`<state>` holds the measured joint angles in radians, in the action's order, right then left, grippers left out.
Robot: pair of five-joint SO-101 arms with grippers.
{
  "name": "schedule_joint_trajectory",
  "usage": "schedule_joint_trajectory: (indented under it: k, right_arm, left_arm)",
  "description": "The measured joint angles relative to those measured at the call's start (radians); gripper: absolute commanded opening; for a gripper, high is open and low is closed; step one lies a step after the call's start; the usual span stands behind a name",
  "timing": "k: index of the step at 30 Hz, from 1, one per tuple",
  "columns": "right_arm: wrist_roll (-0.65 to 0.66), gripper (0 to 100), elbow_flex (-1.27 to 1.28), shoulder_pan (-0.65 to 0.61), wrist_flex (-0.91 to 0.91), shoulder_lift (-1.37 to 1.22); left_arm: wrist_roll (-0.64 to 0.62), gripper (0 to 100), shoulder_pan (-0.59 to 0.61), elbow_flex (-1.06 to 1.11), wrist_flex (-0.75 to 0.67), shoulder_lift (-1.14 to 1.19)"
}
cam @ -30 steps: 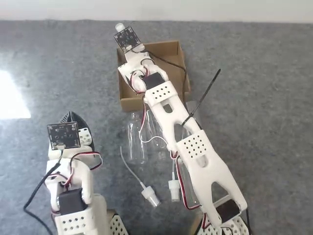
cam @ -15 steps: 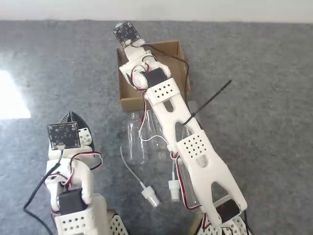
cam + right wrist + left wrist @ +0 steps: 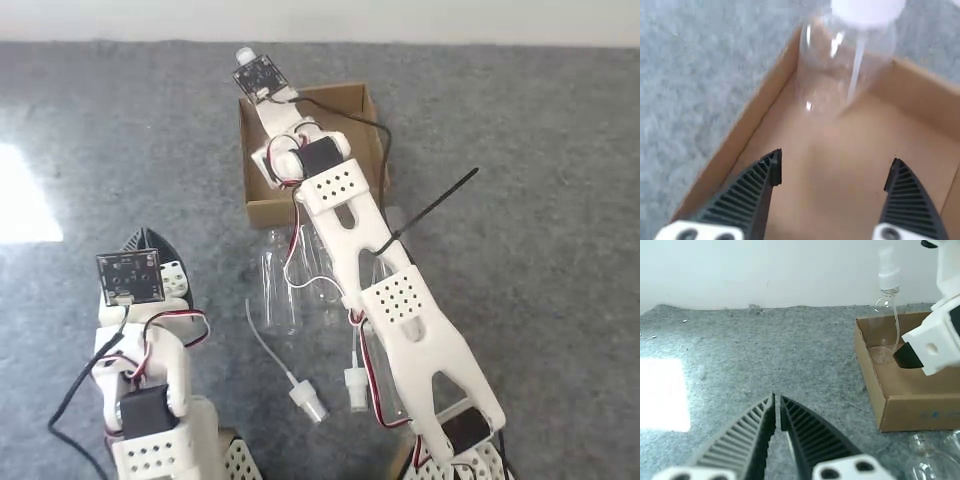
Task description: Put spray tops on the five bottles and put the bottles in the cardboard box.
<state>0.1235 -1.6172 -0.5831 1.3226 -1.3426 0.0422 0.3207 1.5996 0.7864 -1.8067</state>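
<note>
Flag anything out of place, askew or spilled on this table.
Nothing is spilled or damaged. Several clear bottles lie on their sides outside the cardboard box, partly under the right arm, and two spray tops lie loose near them. One capped bottle stands upright in the box's corner, ahead of the open right gripper.

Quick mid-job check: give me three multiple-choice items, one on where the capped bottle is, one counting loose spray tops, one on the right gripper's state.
1. The capped bottle stands: A in the box; B on the table; C in the left gripper.
2. Loose spray tops outside the box: A none; B two; C five.
3. The right gripper is: A open; B shut on a bottle; C shut, empty.
A, it stands in the box's corner; B, two lie close together; A, its jaws stand wide apart.
</note>
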Motion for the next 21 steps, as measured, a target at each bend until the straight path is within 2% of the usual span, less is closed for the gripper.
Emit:
schedule_joint_trajectory:
  k: [8,16,21]
  right_arm:
    - [0.000,29.2,0.000,0.002,0.138,0.058]
    - [0.002,29.1,0.000,0.066,0.275,0.098]
    - [0.002,18.7,0.000,0.106,0.321,0.100]
  left_arm:
    - [0.000,2,0.000,0.000,0.000,0.000]
    - [0.000,2,0.000,0.014,0.000,0.000]
    - [0.000,2,0.000,0.021,-0.012,0.000]
